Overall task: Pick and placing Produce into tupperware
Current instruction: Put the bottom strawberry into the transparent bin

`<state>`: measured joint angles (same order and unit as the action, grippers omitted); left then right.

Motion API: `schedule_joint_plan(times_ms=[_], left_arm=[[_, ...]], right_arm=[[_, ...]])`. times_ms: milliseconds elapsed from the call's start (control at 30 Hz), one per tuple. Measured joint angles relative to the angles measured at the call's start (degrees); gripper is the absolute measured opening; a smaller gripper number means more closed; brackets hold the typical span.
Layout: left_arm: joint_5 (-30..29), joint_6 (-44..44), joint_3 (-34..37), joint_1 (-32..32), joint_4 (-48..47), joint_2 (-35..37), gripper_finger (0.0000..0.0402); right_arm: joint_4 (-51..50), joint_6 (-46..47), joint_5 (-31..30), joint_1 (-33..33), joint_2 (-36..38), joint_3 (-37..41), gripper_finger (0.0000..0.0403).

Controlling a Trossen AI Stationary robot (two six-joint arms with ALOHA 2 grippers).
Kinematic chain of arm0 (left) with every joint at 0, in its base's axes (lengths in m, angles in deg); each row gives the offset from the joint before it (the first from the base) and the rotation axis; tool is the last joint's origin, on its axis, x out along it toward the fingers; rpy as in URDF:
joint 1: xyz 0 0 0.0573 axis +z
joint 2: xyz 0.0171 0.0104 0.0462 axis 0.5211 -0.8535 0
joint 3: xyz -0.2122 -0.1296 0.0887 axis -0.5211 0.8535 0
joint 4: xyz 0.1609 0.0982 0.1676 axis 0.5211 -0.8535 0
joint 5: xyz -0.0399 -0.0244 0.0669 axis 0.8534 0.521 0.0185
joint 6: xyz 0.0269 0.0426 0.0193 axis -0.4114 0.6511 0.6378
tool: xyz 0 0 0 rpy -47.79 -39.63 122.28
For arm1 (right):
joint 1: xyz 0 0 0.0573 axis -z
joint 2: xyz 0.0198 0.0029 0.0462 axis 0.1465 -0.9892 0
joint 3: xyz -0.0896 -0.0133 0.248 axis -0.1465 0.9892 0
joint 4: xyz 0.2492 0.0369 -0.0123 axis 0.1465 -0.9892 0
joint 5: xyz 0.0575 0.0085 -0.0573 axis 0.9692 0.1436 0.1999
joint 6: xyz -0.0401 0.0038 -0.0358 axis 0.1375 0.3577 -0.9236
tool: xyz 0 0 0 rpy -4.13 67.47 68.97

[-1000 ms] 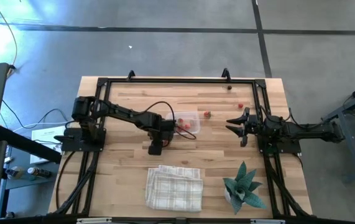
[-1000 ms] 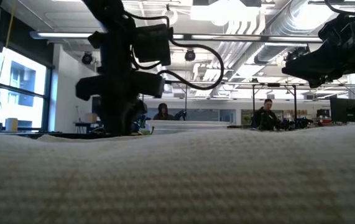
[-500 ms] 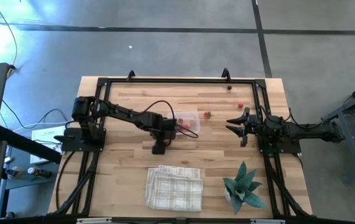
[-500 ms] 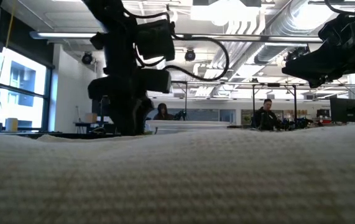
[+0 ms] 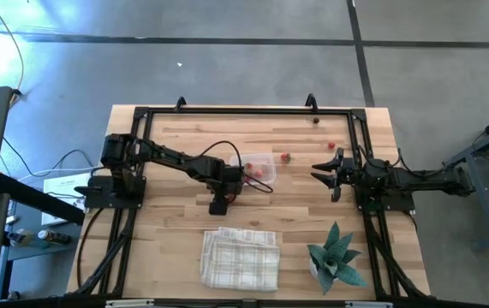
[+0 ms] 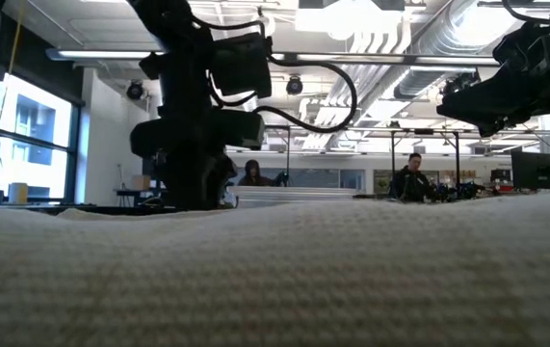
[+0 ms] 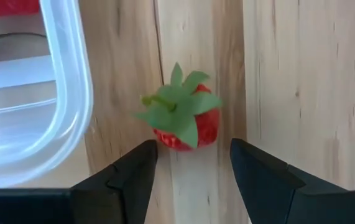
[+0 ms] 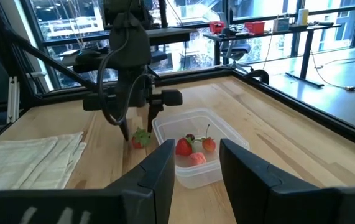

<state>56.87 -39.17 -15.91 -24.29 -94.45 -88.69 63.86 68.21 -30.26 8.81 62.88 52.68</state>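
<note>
Left wrist view: fingers (image 7: 133, 180) flank strawberry (image 7: 183, 119).

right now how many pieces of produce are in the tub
At least 4 in the tub: two red ones, a paler one in front and a dark one behind. A strawberry lies outside, between the left jaws.

1. Table (image 5: 167, 137): pale wood planks, matt, visible grain.
2. Tupperware (image 7: 71, 93): clear glossy plastic, smooth.
3. Strawberry (image 7: 186, 121): glossy red, matt green leaves.
4. Folded cloth (image 5: 240, 257): woven, checked, rough.

Left end effector (image 7: 189, 174) agape; right (image 8: 196, 168) parted.
</note>
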Motion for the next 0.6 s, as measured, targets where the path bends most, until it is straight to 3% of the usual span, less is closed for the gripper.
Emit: schedule_joint_plan(times_ms=[233, 600], left_arm=[[1.4, -5.5, -1.4, 0.1, -0.4, -0.3, 0.0198], [3.6, -22.1, -1.4, 0.0, 3.4, -0.4, 0.0198]], right_arm=[[0.0, 0.0, 0.0, 0.0, 0.0, 0.0, 0.0117], [0.0, 0.0, 0.0, 0.0, 0.0, 0.0, 0.0117]])
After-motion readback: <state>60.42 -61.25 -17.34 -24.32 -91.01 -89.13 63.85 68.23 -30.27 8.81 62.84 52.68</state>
